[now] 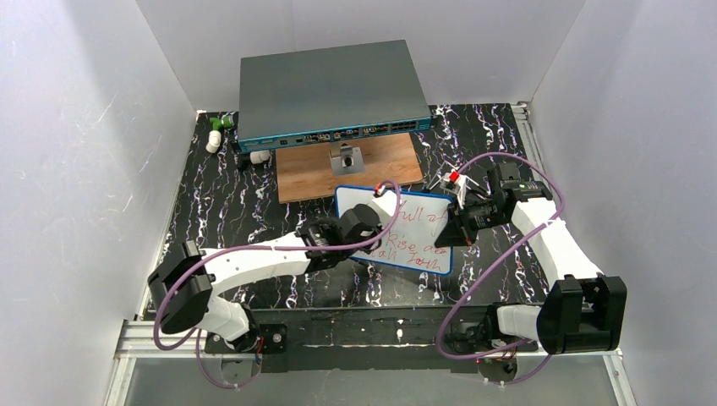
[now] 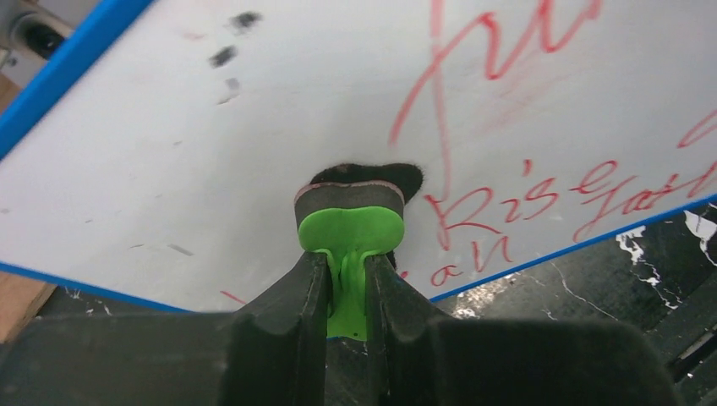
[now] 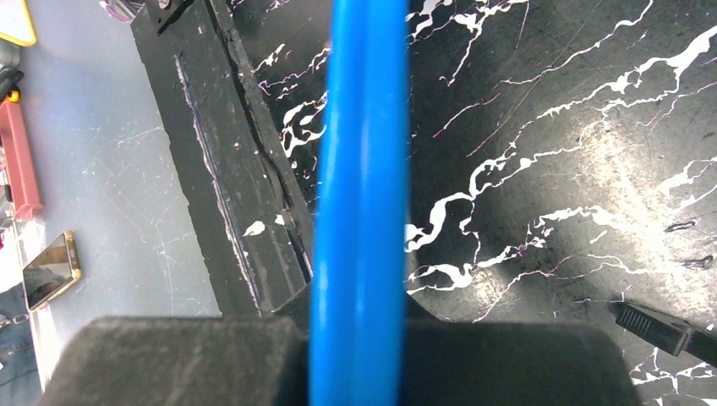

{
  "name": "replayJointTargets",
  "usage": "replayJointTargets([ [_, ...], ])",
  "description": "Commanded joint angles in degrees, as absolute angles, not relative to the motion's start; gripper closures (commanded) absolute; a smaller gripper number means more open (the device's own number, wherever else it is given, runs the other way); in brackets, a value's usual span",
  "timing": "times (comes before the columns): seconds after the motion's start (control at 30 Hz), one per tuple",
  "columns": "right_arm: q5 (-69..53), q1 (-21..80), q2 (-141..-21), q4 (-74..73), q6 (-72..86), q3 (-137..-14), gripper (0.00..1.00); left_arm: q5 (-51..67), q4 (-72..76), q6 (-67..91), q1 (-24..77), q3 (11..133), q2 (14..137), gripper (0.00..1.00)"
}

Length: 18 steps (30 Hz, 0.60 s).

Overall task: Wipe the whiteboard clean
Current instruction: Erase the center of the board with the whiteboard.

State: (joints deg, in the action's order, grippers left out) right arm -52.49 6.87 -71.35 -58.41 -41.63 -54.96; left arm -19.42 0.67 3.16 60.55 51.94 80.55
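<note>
The whiteboard (image 1: 417,230), white with a thin blue frame and red handwriting, is held tilted above the black marbled table. My right gripper (image 1: 457,227) is shut on its right edge; the right wrist view shows only the blue frame (image 3: 359,203) edge-on between the jaws. My left gripper (image 1: 369,222) is shut on a green eraser (image 2: 350,230) whose dark felt pad presses on the board's face (image 2: 254,127). Left of the eraser the board is mostly wiped, with faint smudges. Red writing (image 2: 507,194) stays to its right and above.
A grey-teal network switch box (image 1: 330,91) stands at the back, with a brown wooden board (image 1: 348,167) in front of it carrying a small grey holder (image 1: 347,157). Small white and green items (image 1: 217,129) lie at the back left. White walls close three sides.
</note>
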Motion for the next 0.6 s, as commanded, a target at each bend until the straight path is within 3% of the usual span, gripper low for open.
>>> replayJointTargets([
  [0.0,-56.34,8.88,-70.67,-63.81,-45.73,-55.81,0.99,-18.52,2.11,1.64,62.64,56.84,85.04,1.0],
  [0.57,-56.43,8.88,-70.66,-63.98,-45.85,-55.81,0.99,-23.49,-2.83,-6.02,60.45,75.59,90.59,1.0],
])
